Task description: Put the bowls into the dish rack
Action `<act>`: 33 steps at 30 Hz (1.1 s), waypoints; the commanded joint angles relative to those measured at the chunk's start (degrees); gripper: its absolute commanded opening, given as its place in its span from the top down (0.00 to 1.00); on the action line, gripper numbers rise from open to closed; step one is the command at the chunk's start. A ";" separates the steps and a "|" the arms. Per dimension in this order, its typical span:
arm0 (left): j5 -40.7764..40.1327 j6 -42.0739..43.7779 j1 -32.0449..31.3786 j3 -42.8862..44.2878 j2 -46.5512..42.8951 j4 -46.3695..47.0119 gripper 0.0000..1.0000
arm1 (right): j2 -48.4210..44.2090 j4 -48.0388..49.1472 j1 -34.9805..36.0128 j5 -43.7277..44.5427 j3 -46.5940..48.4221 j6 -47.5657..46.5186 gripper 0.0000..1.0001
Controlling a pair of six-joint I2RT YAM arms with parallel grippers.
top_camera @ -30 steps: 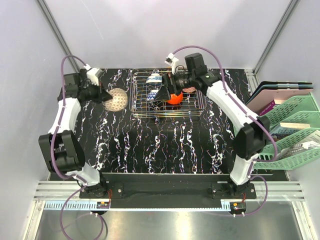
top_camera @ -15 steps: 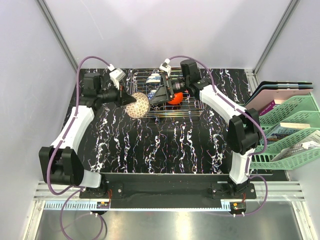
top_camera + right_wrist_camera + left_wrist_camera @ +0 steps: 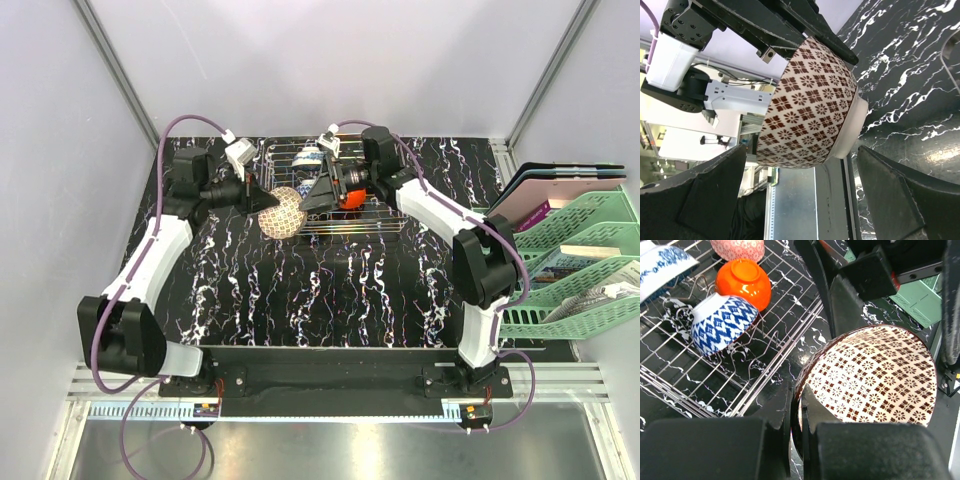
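Note:
My left gripper point(image 3: 262, 201) is shut on the rim of a white bowl with a brown flower pattern point(image 3: 281, 211). It holds the bowl tilted in the air at the left edge of the wire dish rack point(image 3: 385, 213). In the left wrist view the fingers point(image 3: 796, 395) pinch the rim of the bowl point(image 3: 870, 380). My right gripper point(image 3: 313, 194) is open over the rack's left part, its fingers on either side of the bowl's foot point(image 3: 810, 105) without touching it. The rack point(image 3: 715, 385) holds an orange bowl point(image 3: 744, 282), a blue diamond bowl point(image 3: 720, 327), a pink bowl point(image 3: 737, 247) and a blue-white bowl point(image 3: 660, 265).
Green plastic stacked trays point(image 3: 590, 250) with papers stand at the table's right edge. The black marbled tabletop point(image 3: 330, 290) stretches in front of the rack. Grey walls close off the back and the sides.
My left arm has carried the patterned bowl to the right, from the table's left part to the rack's left edge. My right gripper has moved left to meet the bowl.

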 commanded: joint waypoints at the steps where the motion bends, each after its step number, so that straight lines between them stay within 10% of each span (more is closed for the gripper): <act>1: 0.95 -1.85 -0.62 -0.12 -3.68 5.68 1.00 | 0.79 11.38 1.30 -2.74 -1.88 6.92 0.00; 33: -8.99 1.66 -3.43 -5.40 -9.04 9.81 1.00 | 3.08 42.59 2.62 -5.73 -8.56 32.06 0.13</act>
